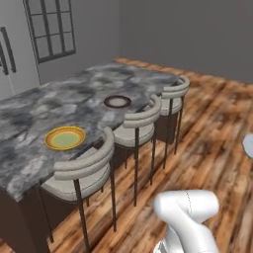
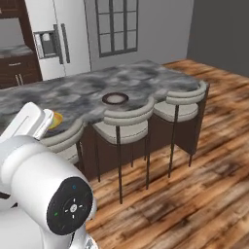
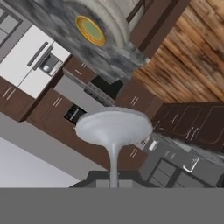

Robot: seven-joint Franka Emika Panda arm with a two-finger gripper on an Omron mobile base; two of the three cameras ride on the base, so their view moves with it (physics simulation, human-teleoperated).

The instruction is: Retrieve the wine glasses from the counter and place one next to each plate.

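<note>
In the hand view a clear wine glass (image 3: 114, 127) sticks out from my gripper (image 3: 113, 181), round foot away from me, its stem running down between the jaws; the gripper is shut on it, fingertips mostly hidden. A pale curved sliver at the right edge of the left base view looks like part of that glass (image 1: 249, 146). The yellow-orange plate (image 1: 65, 138) (image 3: 90, 30) and the dark-rimmed plate (image 1: 117, 102) (image 2: 115, 98) lie near the stool-side edge of the grey marbled counter (image 1: 29, 118) (image 2: 146, 78). My arm half hides the yellow plate (image 2: 57, 119). The second glass is out of view.
Three curved-back stools (image 1: 81, 170) (image 1: 138, 126) (image 1: 173, 94) stand tucked along the counter's near side. Wooden floor (image 2: 194, 194) lies open to the right. A white fridge (image 2: 53, 39) and dark cabinets (image 3: 135, 100) line the far walls.
</note>
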